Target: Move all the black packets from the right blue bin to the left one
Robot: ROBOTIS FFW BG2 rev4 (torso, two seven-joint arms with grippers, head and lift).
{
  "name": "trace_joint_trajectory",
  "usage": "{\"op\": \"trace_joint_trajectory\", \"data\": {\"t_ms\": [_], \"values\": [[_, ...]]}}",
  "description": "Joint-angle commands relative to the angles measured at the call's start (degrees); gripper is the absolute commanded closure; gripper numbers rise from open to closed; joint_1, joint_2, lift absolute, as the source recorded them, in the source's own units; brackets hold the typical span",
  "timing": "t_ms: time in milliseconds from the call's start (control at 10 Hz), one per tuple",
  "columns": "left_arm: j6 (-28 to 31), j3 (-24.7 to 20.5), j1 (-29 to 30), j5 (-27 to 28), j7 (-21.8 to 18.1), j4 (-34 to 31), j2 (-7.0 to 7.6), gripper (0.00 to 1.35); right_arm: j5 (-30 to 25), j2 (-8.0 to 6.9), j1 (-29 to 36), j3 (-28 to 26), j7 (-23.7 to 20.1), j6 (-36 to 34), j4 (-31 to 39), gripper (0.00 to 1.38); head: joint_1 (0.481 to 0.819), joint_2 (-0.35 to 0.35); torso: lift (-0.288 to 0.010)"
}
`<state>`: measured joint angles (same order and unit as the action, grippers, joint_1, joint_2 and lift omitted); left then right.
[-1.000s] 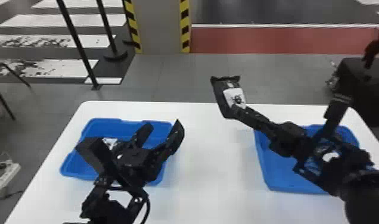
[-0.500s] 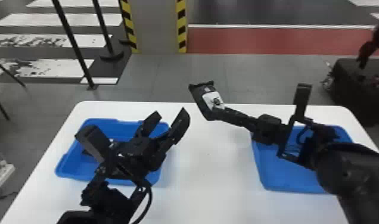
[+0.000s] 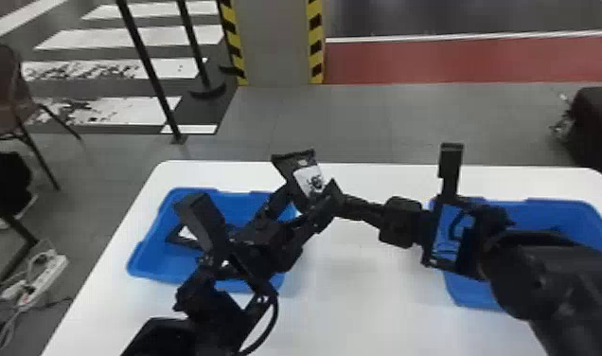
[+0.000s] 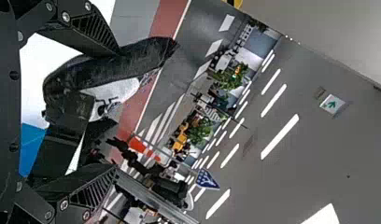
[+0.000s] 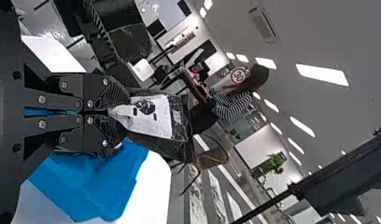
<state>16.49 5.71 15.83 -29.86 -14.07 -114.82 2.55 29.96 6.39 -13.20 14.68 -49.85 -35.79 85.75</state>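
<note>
Pinching a glossy, white-labelled black packet (image 3: 308, 179), right gripper (image 3: 341, 202) closed; left gripper (image 3: 311, 191) spread, close by

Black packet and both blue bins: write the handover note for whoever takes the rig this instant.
Right gripper: shut on a black packet.
Left gripper: open around that packet.
Done: what looks like another packet lies in the left bin.
Left to do: get the held packet into that bin; check the right bin, partly hidden by the arm.
</note>
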Motion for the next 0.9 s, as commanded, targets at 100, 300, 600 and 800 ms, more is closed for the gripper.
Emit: {"op": "trace_joint_trajectory", "data": {"t_ms": [100,300,600,800], "values": [[0.95,-0.88,-0.64,2.17,0.01,0.00,-0.09,0.20,1.68,-0.24,-0.30,2.99,0.01,-0.07,-1.16,1.13,0.695,0.168,-0.110],[-0.88,-2.81,0.06,4.37,0.71,0.14,-1.32,0.20,1.68,-0.24,-0.44,3.60,0.01,-0.07,-0.88,1.13,0.695,0.193,-0.110],[0.38,-2.90,-0.50,5.33,0.89,0.14,-0.88,0.92,1.77,-0.15,-1.14,3.60,0.01,0.49,-1.30,1.13,0.695,0.228,-0.110],[-1.87,-2.81,-0.08,4.90,1.94,0.14,-1.67,1.22,1.95,-0.24,-2.13,3.60,0.10,1.34,-2.01,1.13,0.695,0.222,-0.110]]}}
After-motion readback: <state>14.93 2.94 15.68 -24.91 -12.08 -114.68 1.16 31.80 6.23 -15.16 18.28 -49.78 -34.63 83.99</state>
